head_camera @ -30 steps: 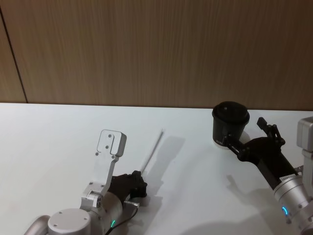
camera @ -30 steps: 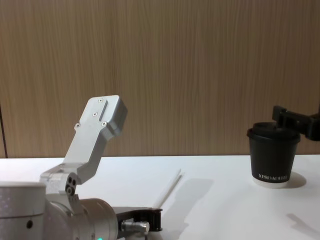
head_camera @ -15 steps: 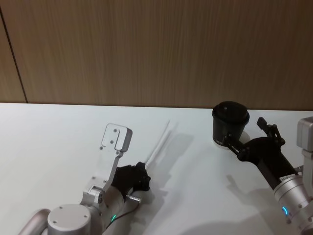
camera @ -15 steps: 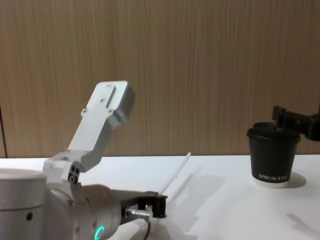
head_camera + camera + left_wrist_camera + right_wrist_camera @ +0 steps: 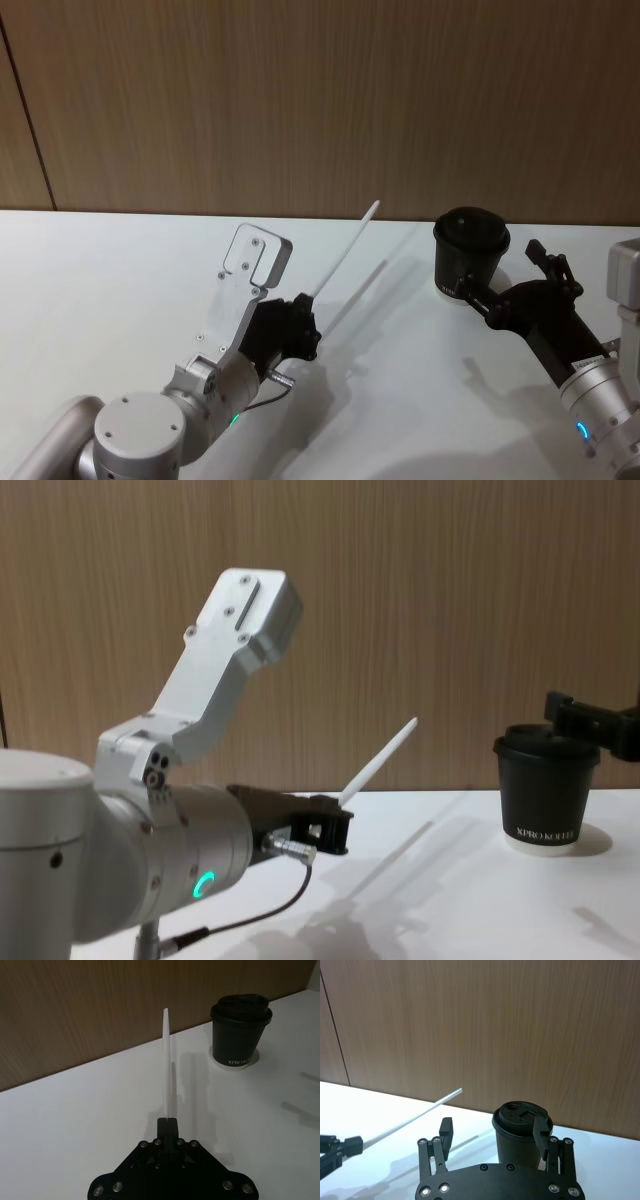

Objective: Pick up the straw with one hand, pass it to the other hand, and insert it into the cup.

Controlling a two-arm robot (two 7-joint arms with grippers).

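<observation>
1. Pick-up looks done: the left end effector [image 5: 308, 310] is clenched on the lower end of the straw [image 5: 345, 250], holding it clear of the tabletop [image 5: 100, 280].
2. Handover and insertion remain. The right end effector [image 5: 503, 272] is released and empty, just beside the cup [image 5: 472, 245].
3. The straw's long axis slants up and forward-right. Its free tip points toward the cup, well apart from it.

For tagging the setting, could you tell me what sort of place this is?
Likely an indoor robot test bench: plain white table, wood-panelled wall, left gripper holding a straw, right gripper near a lidded black coffee cup.
</observation>
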